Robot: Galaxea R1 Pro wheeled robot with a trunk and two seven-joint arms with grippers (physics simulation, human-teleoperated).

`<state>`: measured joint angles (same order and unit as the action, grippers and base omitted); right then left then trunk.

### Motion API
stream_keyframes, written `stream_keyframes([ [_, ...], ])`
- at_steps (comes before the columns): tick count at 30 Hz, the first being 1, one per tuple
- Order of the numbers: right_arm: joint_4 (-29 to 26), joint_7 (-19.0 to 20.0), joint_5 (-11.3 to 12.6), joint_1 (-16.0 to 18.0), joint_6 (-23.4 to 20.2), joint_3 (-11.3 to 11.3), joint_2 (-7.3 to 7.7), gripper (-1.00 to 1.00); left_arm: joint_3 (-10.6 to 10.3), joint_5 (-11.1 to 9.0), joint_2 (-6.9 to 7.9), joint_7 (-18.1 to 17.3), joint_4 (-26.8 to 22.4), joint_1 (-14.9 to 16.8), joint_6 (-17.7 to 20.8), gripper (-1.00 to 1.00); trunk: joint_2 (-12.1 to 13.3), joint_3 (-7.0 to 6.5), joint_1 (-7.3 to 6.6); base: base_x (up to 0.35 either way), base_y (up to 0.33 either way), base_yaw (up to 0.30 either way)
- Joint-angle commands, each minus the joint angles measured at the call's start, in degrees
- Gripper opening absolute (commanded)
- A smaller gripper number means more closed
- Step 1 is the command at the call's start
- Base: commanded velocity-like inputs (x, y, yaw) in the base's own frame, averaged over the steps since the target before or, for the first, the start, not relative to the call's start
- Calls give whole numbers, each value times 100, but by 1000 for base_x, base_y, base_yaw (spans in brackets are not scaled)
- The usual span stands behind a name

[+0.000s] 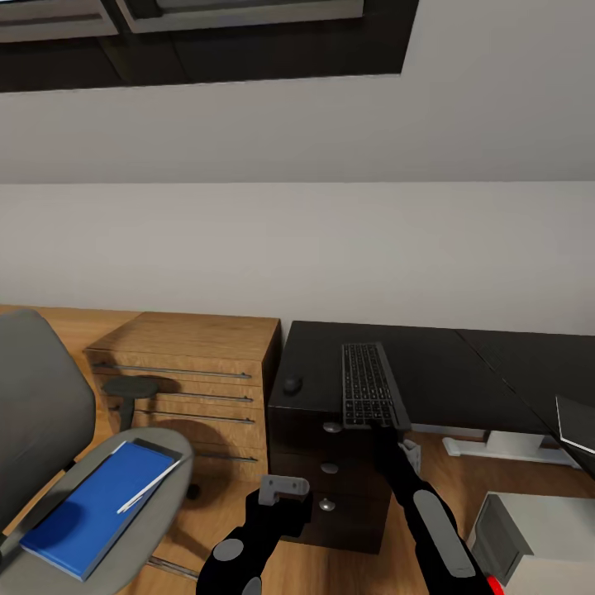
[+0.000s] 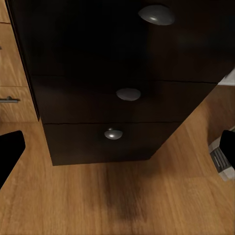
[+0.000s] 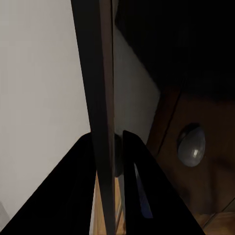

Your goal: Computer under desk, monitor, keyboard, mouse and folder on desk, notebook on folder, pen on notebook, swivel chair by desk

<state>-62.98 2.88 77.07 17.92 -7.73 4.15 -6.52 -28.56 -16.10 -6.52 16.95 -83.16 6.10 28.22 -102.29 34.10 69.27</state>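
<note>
On the desk (image 1: 463, 364), near its front edge above the drawers, lies the keyboard (image 1: 370, 385). Its long side runs from the front edge toward the wall, and its near end sticks out a little over the edge. Our right gripper (image 1: 395, 431) reaches up to that end. From the right wrist camera we see the keyboard (image 3: 100, 98) edge-on, pinched between the two dark fingers (image 3: 137, 186).

The mouse (image 1: 292, 383) sits near the desk's left edge, apart from the keyboard, with bare desk between them and more bare desk toward the wall.

Our left gripper (image 1: 283, 489) hangs low in front of the drawers, its fingers spread with nothing between them.

On the chair (image 1: 49, 430) seat lies the blue folder (image 1: 99, 504), with the pen (image 1: 149, 492) slanting across its corner. We can't make out the notebook well. The monitor (image 1: 577, 423) and the computer (image 1: 537, 537) are cut off at the right side.
</note>
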Motion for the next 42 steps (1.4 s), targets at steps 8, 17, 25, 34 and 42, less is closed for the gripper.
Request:
stream_keyframes([
  [8, 109, -362, 27, 1, -36, 9, -7, -100, -9, -60, 2, 54, -7, 5, 16, 100, -3, 7, 0, 55, 0, 0],
  [17, 120, -375, 27, 1, -42, 1, -7, -100, -9, -60, 2, 54, -7, 5, 16, 100, -3, 7, 0, 19, 0, 0],
  [25, 120, -411, 27, 1, -44, -2, -7, 100, -9, -60, 2, 54, -7, 5, 16, 100, -3, 7, 0, 0, 0, 0],
  [34, 120, -636, 34, 1, -44, -5, -7, 100, -9, -60, 2, 54, -7, 5, 17, 100, -3, 7, 0, 0, 0, 0],
  [42, 120, -648, 36, 1, -44, -5, -7, 100, -9, -60, 2, 54, -7, 5, 16, 100, -3, 7, 0, 0, 0, 0],
])
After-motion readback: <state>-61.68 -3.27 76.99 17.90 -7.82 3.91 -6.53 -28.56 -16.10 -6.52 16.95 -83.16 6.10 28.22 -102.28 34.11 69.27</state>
